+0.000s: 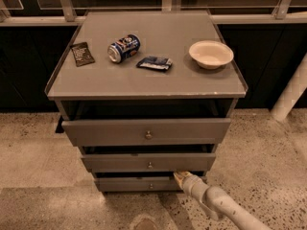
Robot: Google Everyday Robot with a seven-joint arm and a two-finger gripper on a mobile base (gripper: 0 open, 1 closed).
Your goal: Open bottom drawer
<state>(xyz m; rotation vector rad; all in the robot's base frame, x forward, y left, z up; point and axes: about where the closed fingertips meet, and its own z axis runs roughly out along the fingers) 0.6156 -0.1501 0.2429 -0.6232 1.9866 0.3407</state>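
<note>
The grey cabinet has three drawers. The bottom drawer [139, 184] is the lowest, with a flat grey front and a small round knob [151, 186]. It stands pulled out a little, with a dark gap above its front. My gripper [179, 177] is at the end of the white arm coming in from the lower right. Its tip is at the upper right part of the bottom drawer's front, just right of the knob and under the middle drawer [148, 162].
The top drawer [146, 131] sticks out the most. On the cabinet top [144, 83] lie a soda can [123, 48], a dark packet [82, 53], a blue packet [154, 63] and a white bowl [211, 54]. A white pole [290, 92] stands at the right. Speckled floor lies around.
</note>
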